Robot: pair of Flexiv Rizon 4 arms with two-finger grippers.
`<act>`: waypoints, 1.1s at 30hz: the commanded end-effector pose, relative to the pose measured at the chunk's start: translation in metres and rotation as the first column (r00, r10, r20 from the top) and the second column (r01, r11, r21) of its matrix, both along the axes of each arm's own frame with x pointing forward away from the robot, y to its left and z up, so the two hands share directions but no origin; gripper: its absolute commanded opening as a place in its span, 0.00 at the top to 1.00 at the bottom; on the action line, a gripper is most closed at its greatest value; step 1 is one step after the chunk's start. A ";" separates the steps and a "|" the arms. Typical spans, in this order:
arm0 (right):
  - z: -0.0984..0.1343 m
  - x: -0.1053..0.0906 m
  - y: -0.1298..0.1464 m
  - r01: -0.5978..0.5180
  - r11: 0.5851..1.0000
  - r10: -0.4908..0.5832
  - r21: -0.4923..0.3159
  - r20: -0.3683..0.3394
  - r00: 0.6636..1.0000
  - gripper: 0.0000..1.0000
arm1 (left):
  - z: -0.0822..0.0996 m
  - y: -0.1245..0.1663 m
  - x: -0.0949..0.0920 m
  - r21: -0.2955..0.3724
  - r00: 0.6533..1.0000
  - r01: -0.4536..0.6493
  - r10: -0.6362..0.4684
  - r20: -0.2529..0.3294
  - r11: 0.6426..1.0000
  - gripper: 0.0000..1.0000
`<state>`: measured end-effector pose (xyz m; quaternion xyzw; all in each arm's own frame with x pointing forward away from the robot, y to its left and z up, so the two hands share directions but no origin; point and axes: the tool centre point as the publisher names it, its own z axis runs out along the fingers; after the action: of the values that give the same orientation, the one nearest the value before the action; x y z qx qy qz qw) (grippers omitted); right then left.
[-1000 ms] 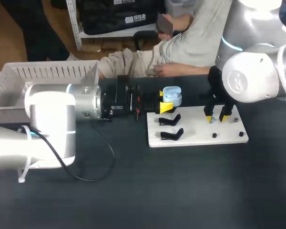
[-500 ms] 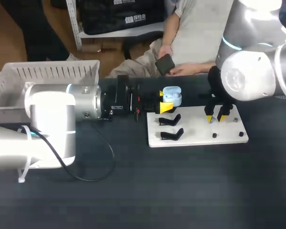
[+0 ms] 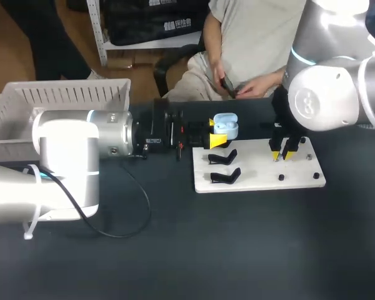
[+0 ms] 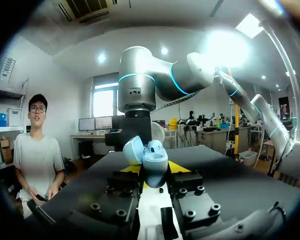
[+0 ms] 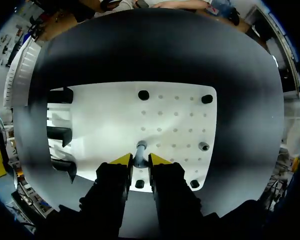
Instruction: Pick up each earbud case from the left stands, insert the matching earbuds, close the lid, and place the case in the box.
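Pale-blue plastic earbud case (image 3: 225,127), lid hinged open, clamped from both sides between yellow tips of left pincer (image 3: 214,132); case seen upright right at pincer front in left wrist view. Two black curved stands (image 3: 224,157) located just beside left pincer, mounted on white perforated board (image 3: 256,167). Right pincer (image 3: 280,154) held low over same board, gap narrow. Small blue-grey upright earbud (image 5: 140,149) flanked by its tips, thin gaps noted each side.

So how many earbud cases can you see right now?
1. The light blue case, lid open, is held in the left claw by the far left corner of the white board. Others could be hidden behind the arms.
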<state>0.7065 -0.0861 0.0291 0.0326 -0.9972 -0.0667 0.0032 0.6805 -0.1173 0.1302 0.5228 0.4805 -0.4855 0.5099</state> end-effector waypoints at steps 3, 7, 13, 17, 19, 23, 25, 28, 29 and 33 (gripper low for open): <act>-0.002 0.000 -0.002 0.013 1.000 -0.014 -0.006 -0.001 1.000 0.91 | -0.001 0.000 -0.002 -0.003 1.000 -0.008 0.008 0.004 1.000 1.00; -0.001 0.000 -0.003 0.018 1.000 -0.018 -0.005 -0.003 1.000 1.00 | -0.001 0.000 -0.002 -0.003 1.000 -0.008 0.008 0.004 1.000 1.00; 0.012 -0.005 -0.004 0.018 1.000 -0.018 -0.001 0.004 1.000 1.00 | -0.001 0.000 -0.002 -0.003 1.000 -0.008 0.008 0.004 1.000 1.00; 0.023 -0.011 -0.005 0.014 1.000 -0.014 0.006 0.019 1.000 1.00 | -0.001 0.000 -0.002 -0.003 1.000 -0.008 0.008 0.004 1.000 1.00; 0.030 -0.014 -0.005 0.012 1.000 -0.012 0.008 0.029 1.000 1.00 | -0.001 0.000 -0.002 -0.003 1.000 -0.008 0.008 0.004 1.000 1.00; 0.045 -0.020 -0.007 0.011 1.000 -0.012 0.018 0.042 0.999 1.00 | -0.001 0.000 -0.002 -0.003 1.000 -0.008 0.008 0.004 1.000 1.00; 0.054 -0.024 -0.008 0.011 1.000 -0.012 0.019 0.047 0.999 1.00 | -0.001 0.000 -0.002 -0.003 1.000 -0.008 0.008 0.004 1.000 1.00; 0.073 -0.035 -0.008 -0.016 1.000 0.017 -0.012 0.061 0.998 1.00 | -0.001 0.000 -0.002 -0.003 1.000 -0.008 0.008 0.004 1.000 1.00; 0.079 -0.039 -0.008 -0.024 1.000 0.025 -0.019 0.060 0.998 1.00 | -0.001 0.000 -0.002 -0.003 1.000 -0.008 0.008 0.004 1.000 1.00; 0.111 -0.055 -0.003 -0.071 0.996 0.073 -0.054 0.041 0.997 1.00 | -0.001 0.000 -0.002 -0.003 1.000 -0.008 0.008 0.004 1.000 1.00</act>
<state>0.6705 -0.0906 0.1120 0.0678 -0.9965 -0.0478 -0.0078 0.6805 -0.1174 0.1302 0.5228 0.4805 -0.4855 0.5099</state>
